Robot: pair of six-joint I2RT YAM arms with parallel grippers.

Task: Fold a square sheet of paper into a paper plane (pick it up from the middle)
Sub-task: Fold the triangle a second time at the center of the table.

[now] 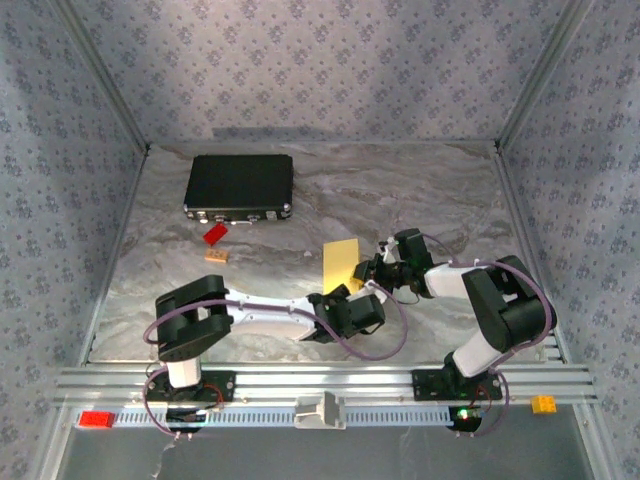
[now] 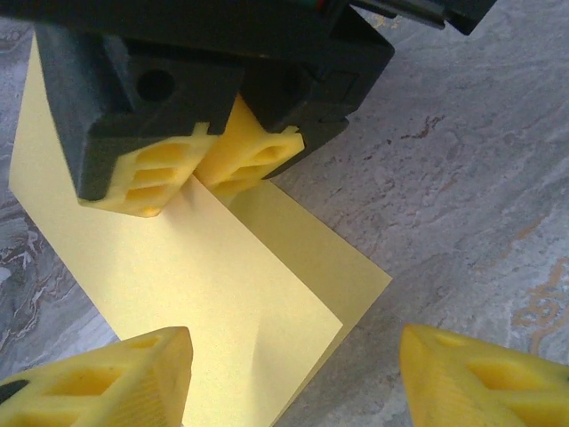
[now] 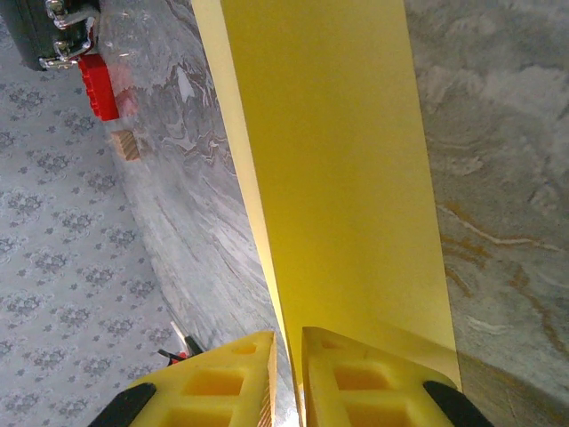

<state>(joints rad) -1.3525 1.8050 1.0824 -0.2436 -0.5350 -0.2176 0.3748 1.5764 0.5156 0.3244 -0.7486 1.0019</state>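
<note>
Top external view puts the square sheet of paper (image 1: 341, 262) just right of the frame's centre on the marbled table (image 1: 420, 190). It lies well apart from the black case (image 1: 240, 184), red brick (image 1: 214, 234) and tan block (image 1: 217, 256) in the upper left. From the left wrist, the sheet looks already doubled, one layer lying over another. The right gripper (image 2: 200, 173), at the top of that frame, is slightly open around the sheet's far edge, pads a little apart with the paper between them. The right wrist view has the same narrow gap at bottom centre. The left gripper (image 2: 293, 378) is released, its fingers spread wide at the bottom of the frame with the sheet's near corner between them, apparently touching nothing. The paper is probably very light, limp and quick to take stray creases. It should slide easily on the smooth table and sag from a one-point hold. Taking it on a folded edge, close to the crease, looks safest.
</note>
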